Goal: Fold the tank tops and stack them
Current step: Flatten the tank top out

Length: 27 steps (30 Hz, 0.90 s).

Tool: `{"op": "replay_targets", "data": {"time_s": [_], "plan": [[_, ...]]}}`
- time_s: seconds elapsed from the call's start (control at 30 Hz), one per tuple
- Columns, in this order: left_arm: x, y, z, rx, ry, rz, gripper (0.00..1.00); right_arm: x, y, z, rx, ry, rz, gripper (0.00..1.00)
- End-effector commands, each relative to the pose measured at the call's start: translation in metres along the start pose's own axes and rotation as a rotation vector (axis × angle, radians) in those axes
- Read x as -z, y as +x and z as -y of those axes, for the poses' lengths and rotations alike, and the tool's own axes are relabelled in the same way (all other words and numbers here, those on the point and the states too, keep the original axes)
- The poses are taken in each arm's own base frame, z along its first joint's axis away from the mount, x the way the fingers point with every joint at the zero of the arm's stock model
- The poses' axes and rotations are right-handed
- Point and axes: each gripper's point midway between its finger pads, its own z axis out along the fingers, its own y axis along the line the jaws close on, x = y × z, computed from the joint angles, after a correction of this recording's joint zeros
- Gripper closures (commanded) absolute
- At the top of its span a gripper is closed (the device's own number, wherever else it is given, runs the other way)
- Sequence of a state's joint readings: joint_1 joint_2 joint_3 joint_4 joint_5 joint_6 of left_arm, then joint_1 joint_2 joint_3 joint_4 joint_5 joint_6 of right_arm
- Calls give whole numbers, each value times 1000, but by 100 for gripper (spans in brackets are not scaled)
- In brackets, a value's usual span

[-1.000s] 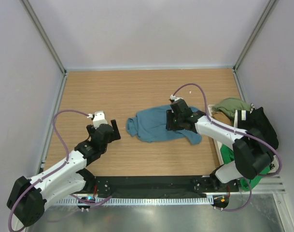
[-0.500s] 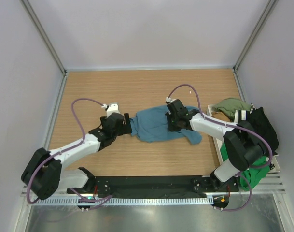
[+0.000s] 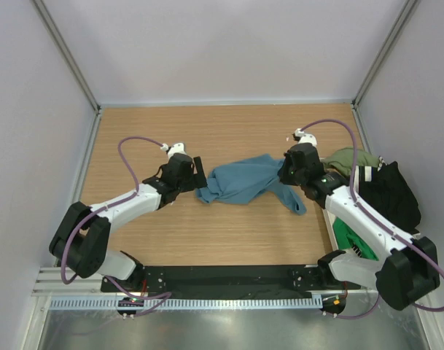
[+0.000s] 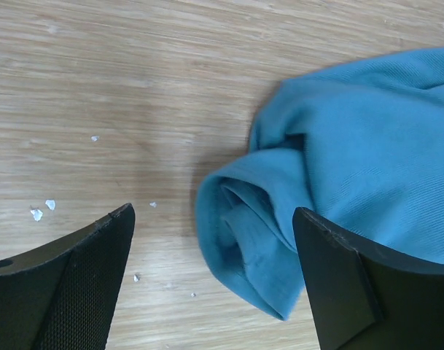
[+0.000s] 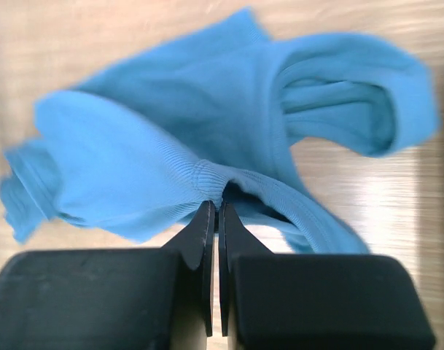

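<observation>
The teal tank top (image 3: 240,182) lies crumpled mid-counter (image 3: 178,233), its right side now dragged further right. The right pincer (image 5: 213,208) has clamped on its edge and drawn back. The left pincer (image 3: 199,175) has reached in, jaws apart, straddling the rolled left end. Spreading it flat looks under way.

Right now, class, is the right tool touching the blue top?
Touching. The right wrist view shows the right tool closed on a bunched fold of the blue top, with the cloth pinched between its jaws.
</observation>
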<state>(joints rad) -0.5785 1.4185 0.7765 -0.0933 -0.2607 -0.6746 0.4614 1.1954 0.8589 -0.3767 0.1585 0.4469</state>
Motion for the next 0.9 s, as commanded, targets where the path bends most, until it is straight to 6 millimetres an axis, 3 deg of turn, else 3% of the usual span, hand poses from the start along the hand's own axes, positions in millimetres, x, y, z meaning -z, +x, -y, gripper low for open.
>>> {"op": "replay_targets", "data": {"time_s": [0.0, 0.1, 0.17, 0.23, 0.47, 0.57, 0.67, 0.7, 0.73, 0.8, 0.83, 0.87], "plan": [[-5, -16, 20, 28, 61, 17, 11, 16, -20, 18, -68, 63, 106, 99], [-11, -15, 29, 33, 85, -12, 16, 14, -15, 19, -66, 65, 82, 99], [-15, -12, 40, 43, 125, -40, 27, 11, -11, 20, -65, 69, 63, 99], [-16, -11, 47, 49, 154, -53, 32, 11, -9, 20, -67, 71, 59, 99], [-24, -1, 63, 61, 214, -105, 21, 13, -10, 21, -69, 73, 69, 99], [-30, 3, 68, 60, 227, -128, 35, 13, -10, 21, -68, 74, 66, 99], [-38, 14, 74, 60, 246, -178, 40, 13, -10, 22, -68, 80, 67, 99], [-40, 17, 75, 59, 248, -190, 44, 13, -10, 23, -68, 83, 68, 99], [-42, 19, 76, 49, 253, -198, 58, 14, -11, 23, -70, 84, 70, 99], [-51, 22, 72, 36, 235, -204, 77, 14, -11, 23, -71, 87, 71, 99], [-52, 20, 68, 27, 228, -199, 100, 14, -11, 24, -71, 89, 73, 99], [-54, 9, 58, 49, 203, -184, 100, 15, -12, 25, -72, 95, 75, 99]]}}
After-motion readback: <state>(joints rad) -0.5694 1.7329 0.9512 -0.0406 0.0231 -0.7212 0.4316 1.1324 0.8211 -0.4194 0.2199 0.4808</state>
